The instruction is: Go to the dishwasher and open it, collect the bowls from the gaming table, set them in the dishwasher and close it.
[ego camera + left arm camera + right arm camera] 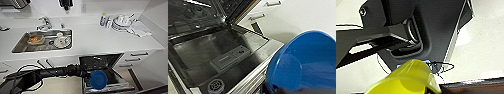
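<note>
Left arm point(50, 72) comes in from lower left of frame, stretched horiz. w/ left gripper point(87, 76) clamped on blue bowl point(98, 79), rim tilted, over the open dishwasher point(100, 62) door, lower centre. Right gripper point(408, 86): grips yellow-green cup point(406, 80).

Blue bowl point(98, 79) over the dark-lined, steel-edged dishwasher point(105, 62); white counter point(100, 37) and white drawers point(138, 57) with grey handles; steel sink point(20, 45) held an orange-filled dish point(35, 39); a yellow-green cup point(408, 80) appeared in the right wrist view.
</note>
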